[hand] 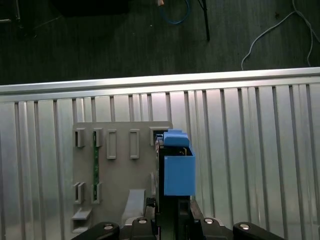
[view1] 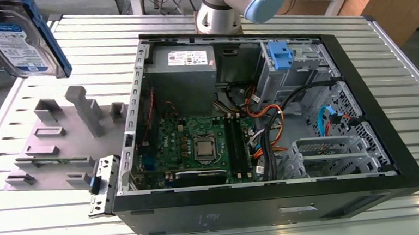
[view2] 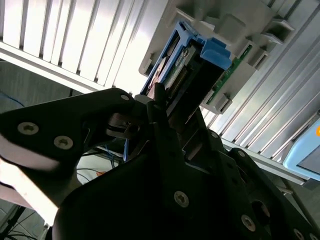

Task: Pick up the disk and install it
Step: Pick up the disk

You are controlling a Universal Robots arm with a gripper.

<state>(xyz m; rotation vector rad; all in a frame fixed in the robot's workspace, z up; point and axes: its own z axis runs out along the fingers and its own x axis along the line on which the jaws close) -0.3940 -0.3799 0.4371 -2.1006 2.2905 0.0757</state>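
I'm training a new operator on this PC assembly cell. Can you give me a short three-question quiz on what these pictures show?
1. True or false: the disk is already installed inside the computer case.
2. What lies on the table at the exterior view's left of the case? A) a grey fixture plate B) a keyboard C) a red toolbox
3. Fill in: in the second wrist view, the gripper is shut on the ____.

Key:
1. False. It is outside the case, held by the gripper.
2. A
3. disk
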